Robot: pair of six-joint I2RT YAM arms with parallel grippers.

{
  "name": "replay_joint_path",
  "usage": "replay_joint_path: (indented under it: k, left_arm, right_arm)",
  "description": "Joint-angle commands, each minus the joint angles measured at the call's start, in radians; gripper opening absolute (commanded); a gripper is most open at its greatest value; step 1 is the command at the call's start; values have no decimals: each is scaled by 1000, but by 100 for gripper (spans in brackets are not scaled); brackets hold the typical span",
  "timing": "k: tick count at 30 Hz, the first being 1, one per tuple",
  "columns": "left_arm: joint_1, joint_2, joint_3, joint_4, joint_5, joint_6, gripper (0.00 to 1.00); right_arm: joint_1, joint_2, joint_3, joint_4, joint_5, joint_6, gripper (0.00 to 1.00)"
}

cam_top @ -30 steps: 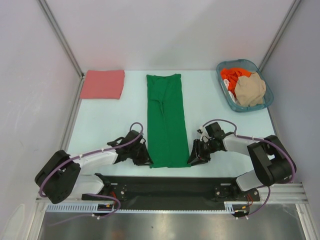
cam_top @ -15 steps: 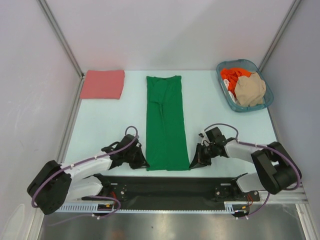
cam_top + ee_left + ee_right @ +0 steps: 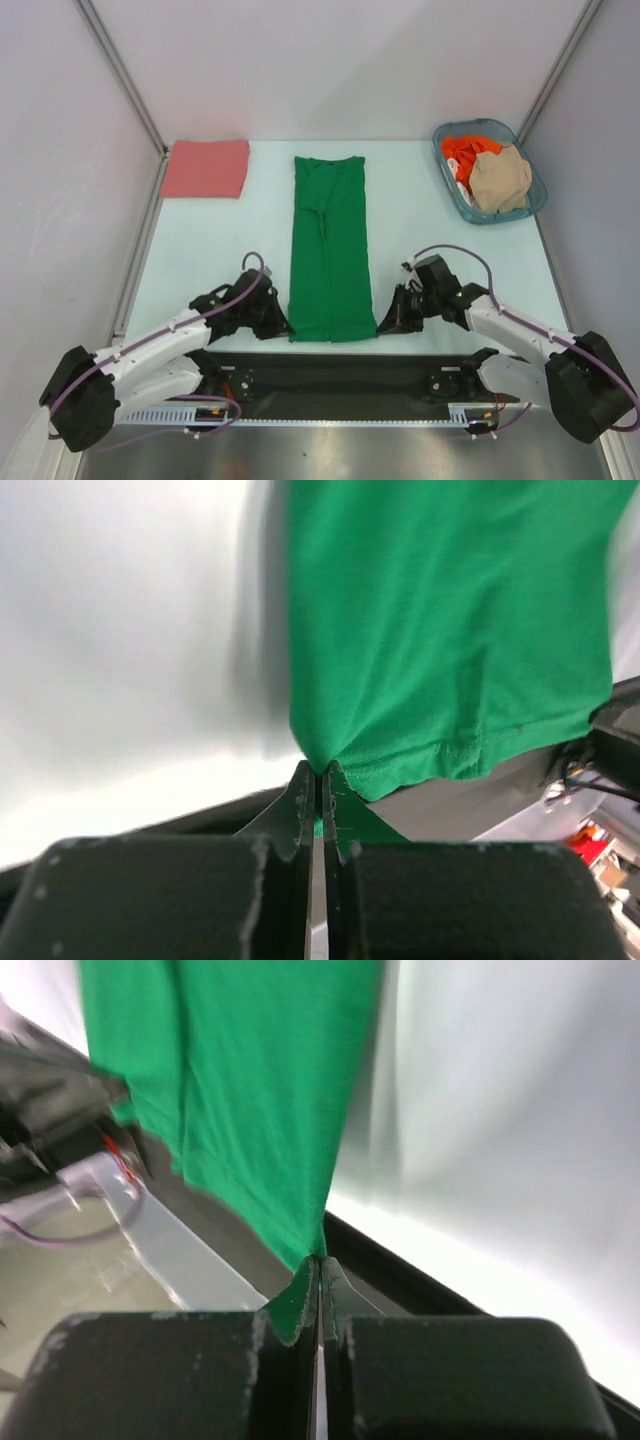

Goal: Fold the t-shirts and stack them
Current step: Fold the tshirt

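Note:
A bright green t-shirt [image 3: 329,245] lies folded into a long strip down the middle of the table. My left gripper [image 3: 282,325] is shut on its near left corner [image 3: 318,765], and my right gripper [image 3: 384,322] is shut on its near right corner [image 3: 318,1250]. Both corners are pinched between the fingertips and raised a little off the table. A salmon-pink t-shirt [image 3: 206,167] lies folded at the far left. An orange-red t-shirt [image 3: 464,152] and a beige t-shirt [image 3: 499,178] sit crumpled in the basket.
The blue-grey plastic basket [image 3: 532,206] stands at the far right corner. A black rail [image 3: 330,375] runs along the near table edge between the arm bases. Grey walls close in the left, far and right sides.
Both grippers have closed on the green t-shirt's near corners and lifted them a little. Both arms have risen slightly.

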Motion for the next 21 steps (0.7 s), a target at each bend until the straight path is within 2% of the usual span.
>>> replay_joint_path:
  k: [1,4,7,8,9,12,13,18,21]
  left_arm:
    - [24,17,218,-108,-87,22,0]
    - [133,157,379,-131,-41,112,0]
    - [236,287,539,-119,-10,183,0]
    - [256,376,580,-119,-7,200,0]
    - [275,428,622,-113,-2,215,0]
    - [337,597,752,-99,41,254,0]
    - [360,631,807,-96,48,266,0]
    - [402,824,947,-90,104,297,0]
    - [427,864,1001,-90,111,300,0]
  right_arm:
    - [-95,0,123,-89,2,-25,0]
    - [-182,137,312,-144,-44,-126,0]
    - [-243,341,520,-191,-70,-216,0]
    - [-257,451,569,-199,-72,-233,0]
    - [-271,499,678,-210,-73,-252,0]
    - [-305,688,844,-232,-90,-283,0]
    - [-311,737,961,-271,-90,-301,0]
    - [-348,912,1159,-328,-113,-310,0]
    - [-365,984,1243,-350,-139,-324,0]
